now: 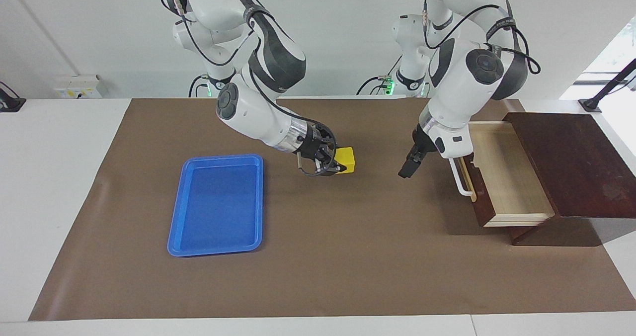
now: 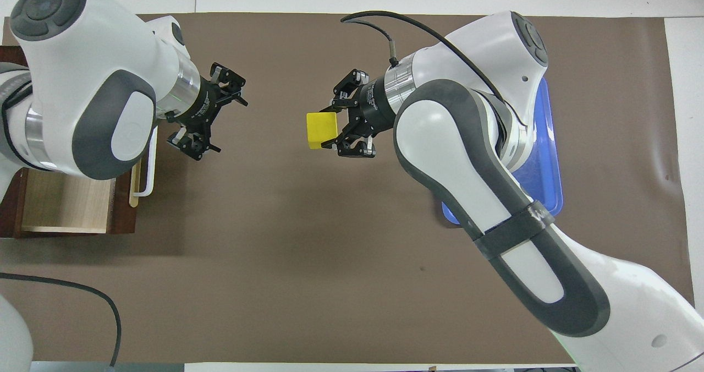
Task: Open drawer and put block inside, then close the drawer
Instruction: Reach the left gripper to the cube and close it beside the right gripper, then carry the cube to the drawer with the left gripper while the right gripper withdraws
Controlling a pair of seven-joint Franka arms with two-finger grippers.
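Observation:
The yellow block (image 1: pixel 346 159) (image 2: pixel 320 130) is over the middle of the brown mat, and my right gripper (image 1: pixel 340 161) (image 2: pixel 329 127) is shut on it, one finger on each side. The block hangs well above the mat. The drawer (image 1: pixel 504 174) (image 2: pixel 63 207) stands pulled out of its dark wooden box (image 1: pixel 571 162), its pale inside empty. Its white bar handle (image 1: pixel 462 182) (image 2: pixel 146 176) is free. My left gripper (image 1: pixel 404 169) (image 2: pixel 231 127) is open, in the air over the mat between the drawer front and the block.
A blue tray (image 1: pixel 218 202) (image 2: pixel 551 163) lies on the mat toward the right arm's end of the table, partly covered by the right arm in the overhead view. The brown mat (image 1: pixel 323 256) covers most of the white table.

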